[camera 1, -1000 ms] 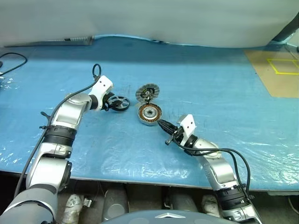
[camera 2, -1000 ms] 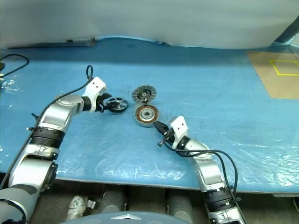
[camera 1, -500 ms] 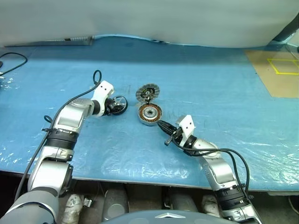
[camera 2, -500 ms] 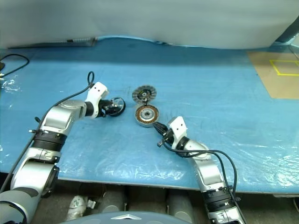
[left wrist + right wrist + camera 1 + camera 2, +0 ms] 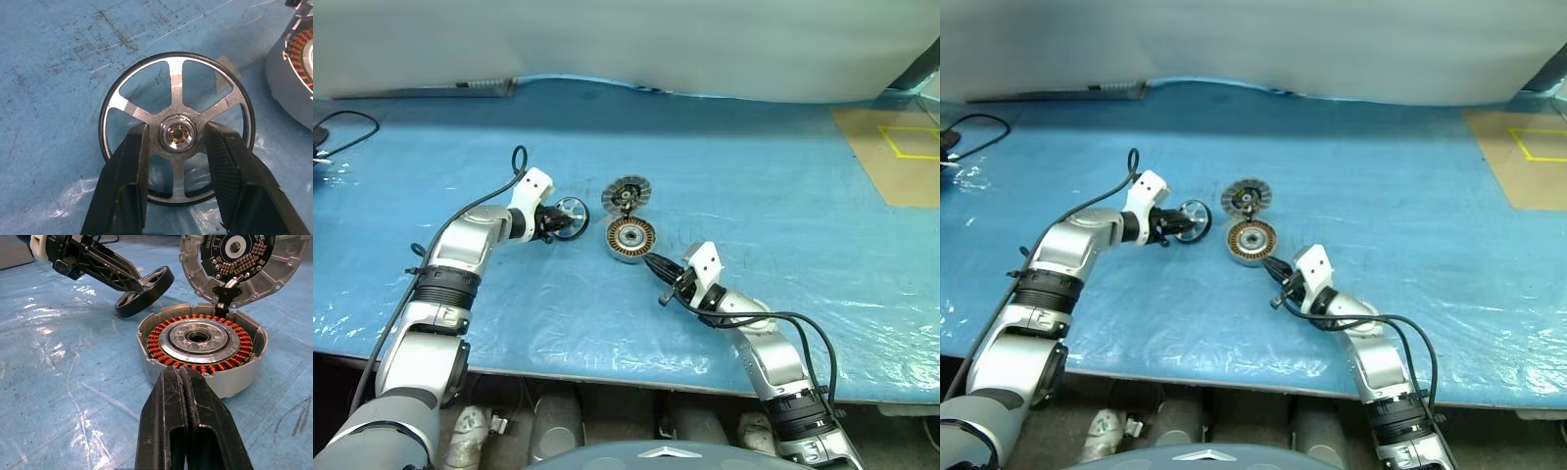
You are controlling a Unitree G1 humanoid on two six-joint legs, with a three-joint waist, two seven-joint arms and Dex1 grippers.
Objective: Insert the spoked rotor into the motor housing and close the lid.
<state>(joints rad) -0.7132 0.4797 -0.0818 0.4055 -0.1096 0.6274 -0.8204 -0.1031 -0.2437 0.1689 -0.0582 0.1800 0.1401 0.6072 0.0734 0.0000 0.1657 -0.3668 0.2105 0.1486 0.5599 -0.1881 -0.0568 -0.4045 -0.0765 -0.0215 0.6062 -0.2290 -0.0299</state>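
Gripping the spoked rotor (image 5: 177, 135) at its hub, your left end effector (image 5: 176, 147) has it tipped up on the worktop (image 5: 783, 186), at 9 o'clock from the motor housing (image 5: 630, 238). Rotor looks stiff, light, slick metal; hub grip suits. Right end effector (image 5: 182, 382) is clenched empty beside the housing, lid (image 5: 626, 195) hinged open at 12; open room all round.
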